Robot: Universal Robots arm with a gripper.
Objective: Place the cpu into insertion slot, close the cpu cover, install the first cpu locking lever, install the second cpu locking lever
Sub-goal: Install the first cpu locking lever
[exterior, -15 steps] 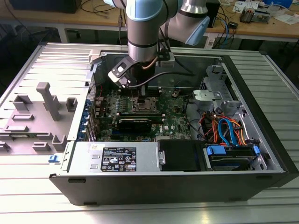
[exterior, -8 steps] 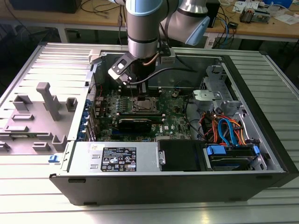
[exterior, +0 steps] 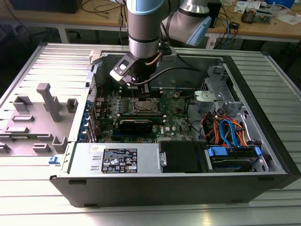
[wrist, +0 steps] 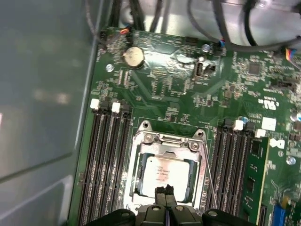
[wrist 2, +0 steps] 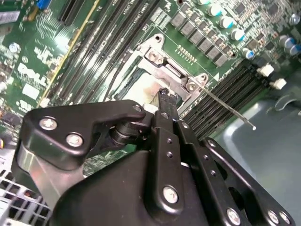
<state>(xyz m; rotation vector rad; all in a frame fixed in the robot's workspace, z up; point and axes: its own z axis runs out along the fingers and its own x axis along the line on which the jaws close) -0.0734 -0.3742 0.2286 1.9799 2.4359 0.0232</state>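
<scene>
1. Clenched shut on nothing, the pincer (wrist: pixel 163 190) hangs just over the cpu (wrist: pixel 162 169).
2. That cpu sits in the insertion slot (wrist: pixel 138 176), the cpu cover (wrist: pixel 169 140) framing it.
3. One thin locking lever (wrist 2: pixel 230 109) sticks out beside the slot.

The black tool (wrist 2: pixel 168 95) looms in the foreground with its two fingertips pressed together, right over the cpu (wrist 2: pixel 146 89). The chip's pale metal top shows through the window of the silver cpu cover (wrist 2: pixel 162 63). From the cover's corner a thin metal locking lever (wrist 2: pixel 230 110) slants out across the long black memory slots (wrist 2: pixel 235 84) of the green circuit board (wrist 2: pixel 28 61).
</scene>
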